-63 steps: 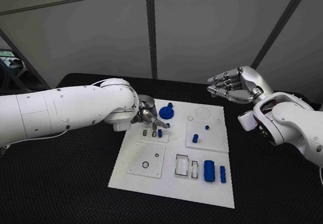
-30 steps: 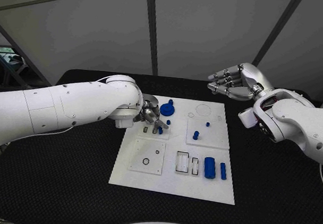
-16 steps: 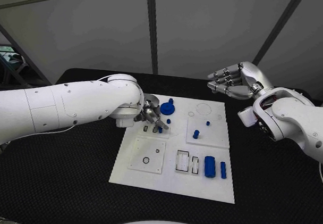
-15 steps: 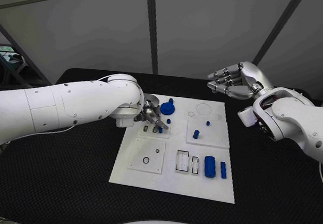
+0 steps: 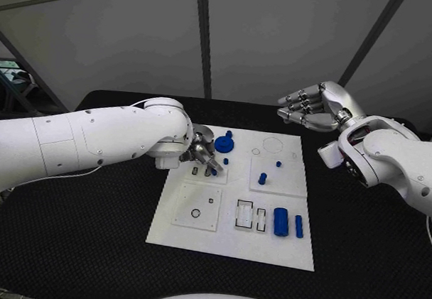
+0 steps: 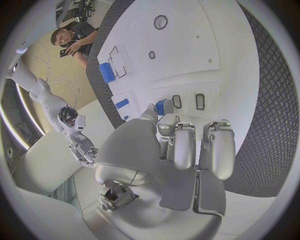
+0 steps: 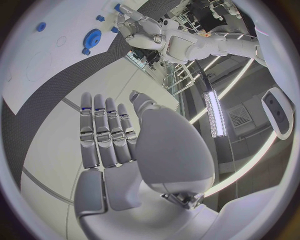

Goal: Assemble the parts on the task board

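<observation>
L hand (image 5: pixel 200 156) pinches small blue part (image 6: pixel 160 107) over task board (image 5: pixel 229 247). R hand (image 5: pixel 313 107) raised off table, fingers apart, holds nothing.

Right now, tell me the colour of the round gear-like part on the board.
Blue; the gear-like part shows best in the right wrist view.

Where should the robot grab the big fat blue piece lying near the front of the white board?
Best guess: grip the thick blue piece across its middle, fingers on its long sides, coming from above. It lies flat on the task board, a thin blue bar close on one side, so straight down gives the most room.
</observation>
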Available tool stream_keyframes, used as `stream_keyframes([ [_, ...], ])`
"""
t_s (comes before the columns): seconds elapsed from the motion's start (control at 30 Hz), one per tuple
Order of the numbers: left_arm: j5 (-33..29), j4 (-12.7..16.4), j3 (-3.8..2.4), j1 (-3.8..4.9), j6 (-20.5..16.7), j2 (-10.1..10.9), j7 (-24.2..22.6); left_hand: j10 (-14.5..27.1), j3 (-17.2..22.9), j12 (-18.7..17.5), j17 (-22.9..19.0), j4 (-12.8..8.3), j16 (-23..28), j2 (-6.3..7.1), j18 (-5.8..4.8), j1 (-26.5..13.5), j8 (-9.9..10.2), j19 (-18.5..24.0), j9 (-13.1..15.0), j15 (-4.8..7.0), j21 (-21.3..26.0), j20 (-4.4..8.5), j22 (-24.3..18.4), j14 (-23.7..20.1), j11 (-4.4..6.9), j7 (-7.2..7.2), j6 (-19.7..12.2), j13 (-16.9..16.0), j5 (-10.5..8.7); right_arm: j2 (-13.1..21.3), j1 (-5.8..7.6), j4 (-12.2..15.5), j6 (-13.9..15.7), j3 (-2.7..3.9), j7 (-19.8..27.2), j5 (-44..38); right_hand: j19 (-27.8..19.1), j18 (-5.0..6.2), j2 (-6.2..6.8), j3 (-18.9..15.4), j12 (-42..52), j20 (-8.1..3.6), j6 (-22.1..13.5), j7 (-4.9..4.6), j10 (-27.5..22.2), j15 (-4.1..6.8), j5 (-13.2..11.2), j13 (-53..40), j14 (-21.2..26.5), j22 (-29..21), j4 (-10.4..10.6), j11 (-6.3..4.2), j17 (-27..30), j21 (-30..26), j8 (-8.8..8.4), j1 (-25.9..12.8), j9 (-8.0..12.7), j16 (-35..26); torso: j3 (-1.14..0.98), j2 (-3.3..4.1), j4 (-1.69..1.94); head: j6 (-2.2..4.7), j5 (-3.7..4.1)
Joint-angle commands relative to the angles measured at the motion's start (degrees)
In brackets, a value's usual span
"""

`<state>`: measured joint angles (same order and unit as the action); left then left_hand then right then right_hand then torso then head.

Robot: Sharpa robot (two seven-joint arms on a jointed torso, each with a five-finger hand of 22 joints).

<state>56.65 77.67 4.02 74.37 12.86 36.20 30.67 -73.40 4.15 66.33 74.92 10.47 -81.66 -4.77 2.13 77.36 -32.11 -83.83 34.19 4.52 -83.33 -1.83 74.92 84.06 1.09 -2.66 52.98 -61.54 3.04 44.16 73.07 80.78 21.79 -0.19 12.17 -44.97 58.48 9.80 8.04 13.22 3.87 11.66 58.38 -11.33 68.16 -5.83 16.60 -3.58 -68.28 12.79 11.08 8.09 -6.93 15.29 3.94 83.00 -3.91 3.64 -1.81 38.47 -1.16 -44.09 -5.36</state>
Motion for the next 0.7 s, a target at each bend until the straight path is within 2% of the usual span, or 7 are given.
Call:
stream_keyframes([
  [0.03, -1.5, 0.3, 0.08, -0.03, -0.6, 0.2, 0.3, 0.1, 3.5, -0.5, 4.8, -0.8, 0.4, -0.3, 0.26, 1.8, 0.4, -1.2, 0.4, 0.4, 0.0, 0.48, 4.0, 3.1, 0.52, 0.07, -0.7, 0.1, 0.19, -0.1, 0.12, -0.1, 0.0, 0.04, 0.2, -0.1, 0.5, 0.69, -0.05, 0.0, -0.1, -0.05, 0.0, -0.39, -0.5, 0.16, 0.3, 0.0, 0.4, -0.1, -0.3, -0.04, 0.0, -0.3, -0.22, -0.5, 0.0, 0.0, 0.01, 0.03, 0.01, -0.06, -0.06],
  [0.17, -2.5, 0.8, 0.07, -0.04, -1.3, 0.7, 0.2, 0.1, 12.1, -1.0, 4.8, -1.5, 0.4, 1.68, 0.28, 1.5, 0.5, -1.2, 1.3, 0.17, 0.1, 0.54, 4.1, 3.1, 0.55, -0.22, -1.0, 0.3, 0.34, -0.2, 0.12, -0.3, 0.1, 0.04, 0.4, -0.1, 0.6, 0.69, -0.07, 0.0, -0.1, -0.05, 0.0, -0.39, -0.5, 0.15, 0.4, 0.0, 0.4, -0.1, -0.3, -0.03, 0.1, -0.3, -0.23, -0.5, 0.0, 0.0, 0.01, 0.02, 0.06, -0.16, -0.09],
  [0.23, -2.9, 1.1, 0.07, -0.04, -1.8, 1.1, 0.2, -0.2, 21.5, -1.1, 4.9, -1.2, 0.5, 5.09, 0.32, -1.8, -0.1, -1.2, 2.7, -0.16, 0.1, 0.58, 4.3, 3.1, 0.3, -1.03, -1.1, 0.4, 0.2, -0.2, 0.12, -0.4, 0.2, 0.04, 0.5, -0.1, 0.7, 0.68, -0.06, -0.1, -0.1, -0.02, 0.0, -0.43, -0.5, 0.12, 0.3, 0.0, 0.4, -0.3, -0.2, -0.01, 0.2, -0.5, -0.24, -0.8, 0.0, 0.0, 0.0, 0.02, 0.07, -0.15, -0.14],
  [0.33, -3.7, 1.6, 0.07, -0.05, -3.3, 1.7, 0.0, -0.5, 27.6, -0.9, 5.0, -2.6, 0.5, 7.62, 0.25, -3.8, -0.7, -1.3, 4.0, 0.17, 0.1, 0.27, 4.4, 3.2, 0.32, -0.15, -1.3, 0.1, 0.29, -0.3, 0.12, -0.7, 0.2, 0.04, 0.5, -0.1, 0.7, 0.68, -0.06, -0.2, -0.1, 0.0, 0.0, -0.44, -0.6, 0.11, 0.3, 0.0, 0.4, -0.4, -0.2, 0.02, 0.3, -0.6, -0.24, -0.9, 0.0, 0.0, 0.0, -0.05, 0.15, -0.21, -0.17],
  [0.37, -4.1, 1.9, 0.07, -0.05, -4.3, 2.1, -0.1, -0.8, 32.0, -0.7, 5.1, -3.7, 0.6, 9.17, 0.23, -6.2, -1.3, -1.3, 5.1, 0.11, 0.2, 0.22, 4.5, 3.2, 0.44, -0.13, -1.6, 0.0, 0.38, -0.3, 0.12, -0.8, 0.2, 0.03, 0.5, -0.1, 0.8, 0.68, -0.07, -0.3, -0.1, 0.01, 0.0, -0.44, -0.6, 0.1, 0.2, 0.0, 0.4, -0.4, -0.2, 0.02, 0.3, -0.7, -0.24, -1.0, 0.0, 0.0, -0.01, -0.08, 0.18, -0.18, -0.18],
  [0.53, -4.8, 3.4, 0.08, -0.08, -8.0, 3.6, -0.4, -1.3, 35.5, -0.1, 5.1, -5.1, 0.6, 9.94, 0.22, -8.2, -2.0, -1.4, 6.2, 0.25, 0.1, 0.32, 4.7, 3.2, 0.35, -0.04, -1.5, -0.6, 0.55, -0.3, 0.12, -1.1, 0.3, 0.03, 0.6, -0.1, 0.8, 0.68, -0.07, -0.3, -0.1, 0.02, 0.0, -0.44, -0.6, 0.09, 0.2, 0.0, 0.4, -0.5, -0.1, 0.03, 0.4, -0.8, -0.24, -1.1, 0.0, 0.0, -0.04, -0.08, 0.18, -0.17, -0.32],
  [0.7, -5.1, 5.4, 0.11, -0.12, -11.6, 5.5, -0.6, -1.7, 37.8, 0.3, 5.1, -6.3, 0.6, 10.86, 0.16, -9.8, -2.6, -1.6, 7.1, 0.35, -0.1, 0.39, 5.0, 3.2, 0.43, 0.05, -1.5, -1.0, 2.94, -0.3, 0.12, -1.3, 0.3, 0.03, 0.6, -0.1, 0.9, 0.68, -0.08, -0.4, -0.1, 0.04, 0.0, -0.44, -0.6, 0.08, 0.2, 0.0, 0.4, -0.6, -0.1, 0.04, 0.5, -0.9, -0.24, -1.3, 0.0, 0.0, -0.17, -0.08, 0.35, -0.12, -0.4],
])
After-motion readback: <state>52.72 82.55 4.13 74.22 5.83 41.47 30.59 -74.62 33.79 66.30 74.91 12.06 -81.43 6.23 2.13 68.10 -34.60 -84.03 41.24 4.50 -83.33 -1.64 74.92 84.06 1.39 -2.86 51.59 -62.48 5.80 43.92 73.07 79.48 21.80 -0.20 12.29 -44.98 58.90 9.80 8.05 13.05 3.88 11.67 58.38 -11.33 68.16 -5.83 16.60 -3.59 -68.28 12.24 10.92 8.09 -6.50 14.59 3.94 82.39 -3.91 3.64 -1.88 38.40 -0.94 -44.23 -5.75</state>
